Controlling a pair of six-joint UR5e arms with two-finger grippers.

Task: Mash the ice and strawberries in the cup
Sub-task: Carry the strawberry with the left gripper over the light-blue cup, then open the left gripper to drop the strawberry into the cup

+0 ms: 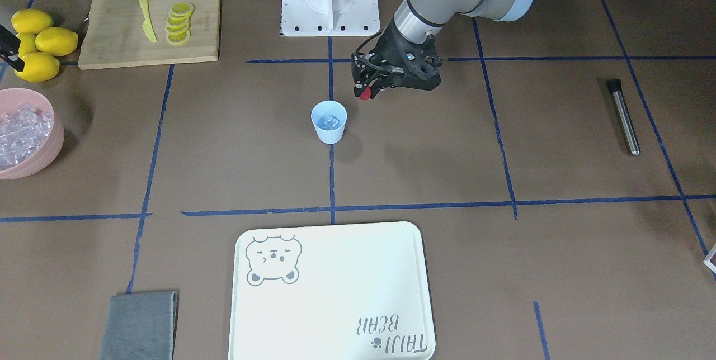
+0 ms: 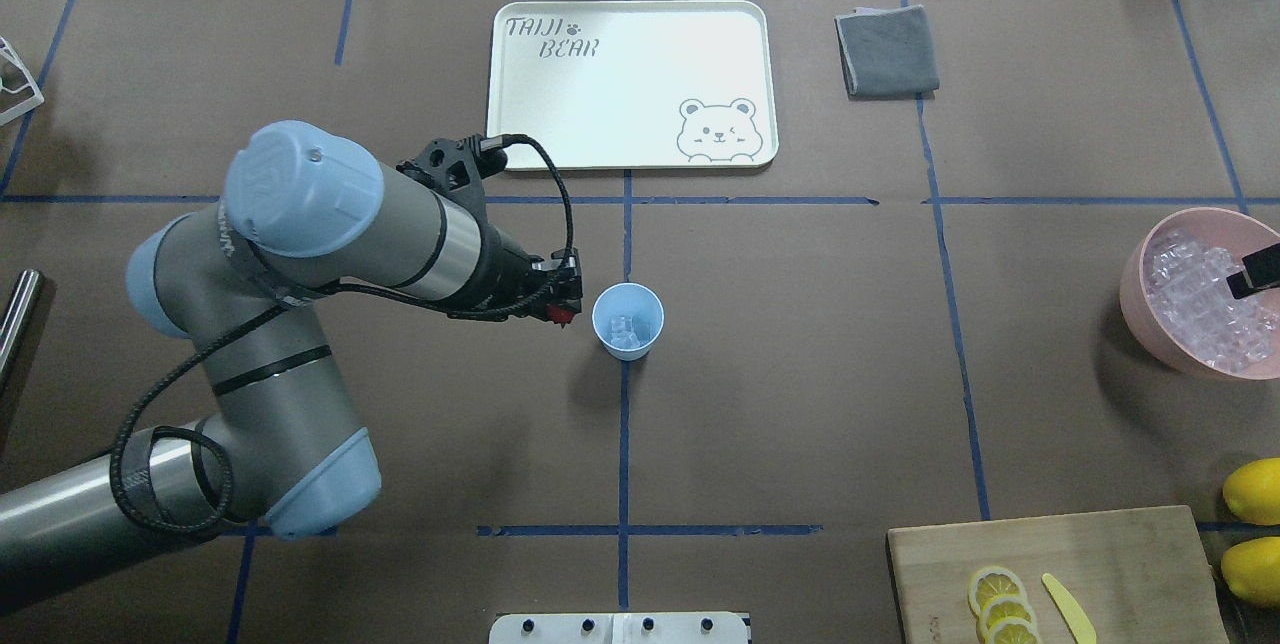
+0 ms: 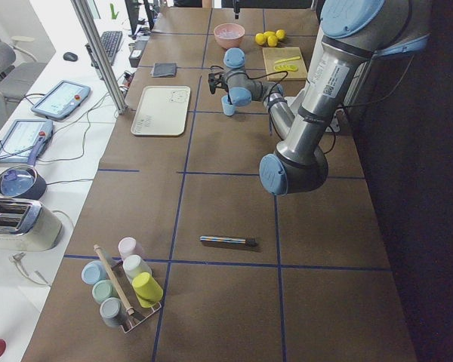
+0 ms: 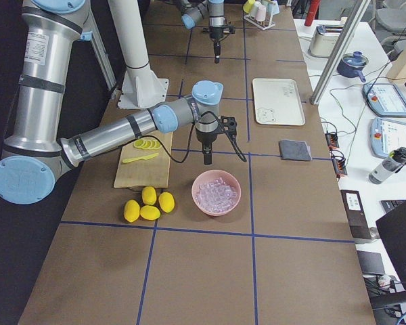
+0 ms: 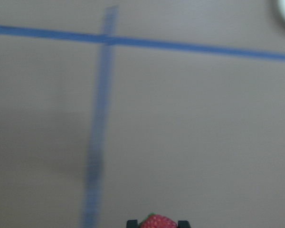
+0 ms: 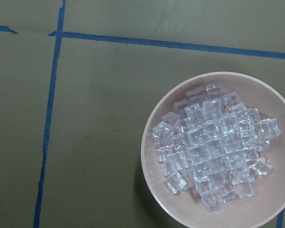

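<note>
Strawberry [image 1: 364, 94] pinched in L hand [image 2: 563, 310], just beside cup [image 1: 329, 135] (ice [image 2: 623, 329] inside).

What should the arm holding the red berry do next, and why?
Probably shift the left gripper sideways until it is over the cup. It holds the strawberry just beside the cup, and only ice shows inside.

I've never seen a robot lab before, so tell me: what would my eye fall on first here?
Probably the big grey-and-blue arm whose left gripper pinches a small red strawberry just beside the pale blue cup at mid-table, with ice already inside. Next, the pink bowl heaped with clear cubes and the bright yellow lemons on the robot's right.
</note>
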